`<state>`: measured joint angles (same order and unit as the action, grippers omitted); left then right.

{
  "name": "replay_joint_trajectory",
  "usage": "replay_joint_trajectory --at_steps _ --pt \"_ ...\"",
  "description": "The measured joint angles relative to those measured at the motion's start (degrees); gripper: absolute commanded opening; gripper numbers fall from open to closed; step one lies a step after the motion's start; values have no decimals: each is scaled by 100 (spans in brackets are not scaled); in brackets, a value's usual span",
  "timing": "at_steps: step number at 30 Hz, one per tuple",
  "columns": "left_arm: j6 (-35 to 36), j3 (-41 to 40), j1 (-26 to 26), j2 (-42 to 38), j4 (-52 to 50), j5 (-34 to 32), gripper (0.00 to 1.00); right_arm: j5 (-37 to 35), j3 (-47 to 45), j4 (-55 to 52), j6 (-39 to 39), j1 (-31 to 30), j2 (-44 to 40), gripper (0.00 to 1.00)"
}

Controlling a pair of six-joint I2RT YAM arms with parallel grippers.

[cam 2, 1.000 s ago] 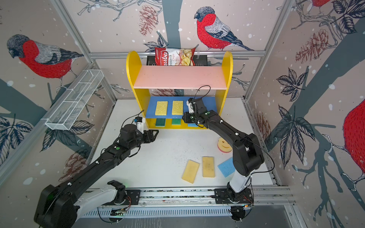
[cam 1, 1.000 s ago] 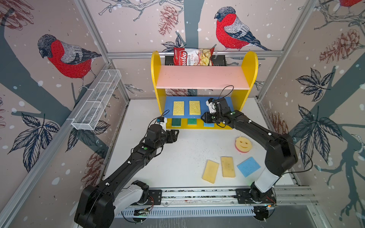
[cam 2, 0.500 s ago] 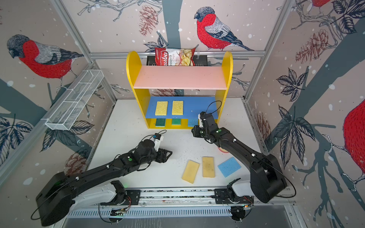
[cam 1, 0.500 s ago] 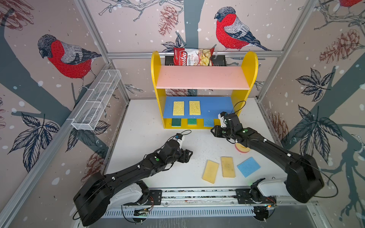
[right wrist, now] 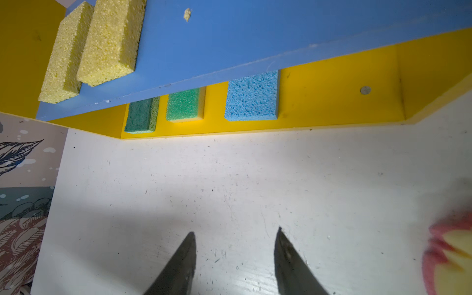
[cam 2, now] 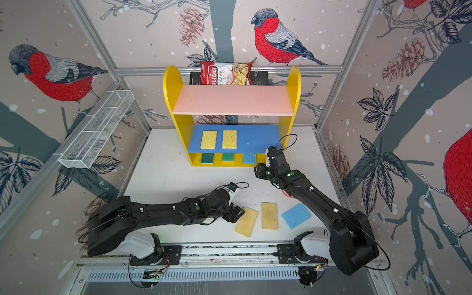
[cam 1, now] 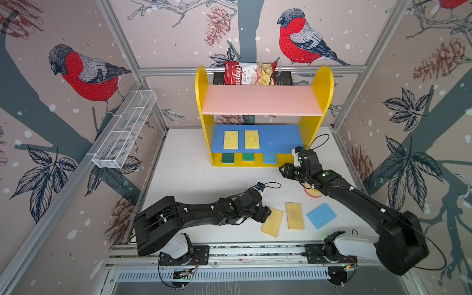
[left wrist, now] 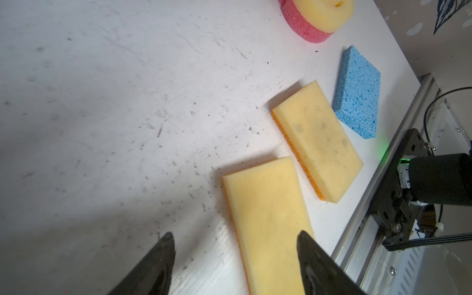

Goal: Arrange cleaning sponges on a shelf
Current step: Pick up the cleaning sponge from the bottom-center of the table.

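- Shelf (cam 1: 322, 84) boards are counted at three: one pink top board (cam 1: 260, 99), one blue middle board (cam 1: 281, 139) and one yellow base (cam 1: 283, 163).
- Two bright yellow sponges (cam 1: 231, 139) (cam 1: 251, 139) are laid side by side on the blue middle board, toward the shelf end nearer the wire basket (cam 1: 125, 132).
- Two dark green sponges (cam 1: 228, 158) (cam 1: 248, 157) and one light blue sponge (cam 1: 270, 158) are lined up on the yellow base, which makes five on the shelf.
- Four more are left on the table (cam 1: 194, 184) in front of the shelf. Two tan-yellow sponges (cam 1: 272, 222) (cam 1: 294, 215) and a second light blue sponge (cam 1: 321, 215) are set in a row well apart from it.
- One round smiley sponge (left wrist: 316, 18) is seen between that row and the shelf, partly hidden under the right arm in both top views.
- Left gripper (left wrist: 235, 233) is held low at the end of the tan-yellow sponge farther from the light blue one. Its jaws are spread wide and nothing is gripped; contact cannot be told.
- Right gripper (right wrist: 235, 231) is held over bare table just in front of the shelf base, with its jaws parted and nothing between them.
- One red chips bag (cam 1: 250, 74) is propped behind the pink top board.
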<state>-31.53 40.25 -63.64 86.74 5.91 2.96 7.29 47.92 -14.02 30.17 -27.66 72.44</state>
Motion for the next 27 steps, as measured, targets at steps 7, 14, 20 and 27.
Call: replay_joint_trajectory --at_steps 7,14,20,27 --pt "-7 214 -107 660 61 146 60 24 15 -17 37 15 -4 54" --pt "-37 597 -111 1154 31 321 11 -22 22 -20 125 24 -9 55" --pt "-22 715 -92 1108 -170 271 0 -59 92 -17 127 37 79 55" --pt "-111 282 693 87 -352 26 0 35 293 79 190 -22 297 57"
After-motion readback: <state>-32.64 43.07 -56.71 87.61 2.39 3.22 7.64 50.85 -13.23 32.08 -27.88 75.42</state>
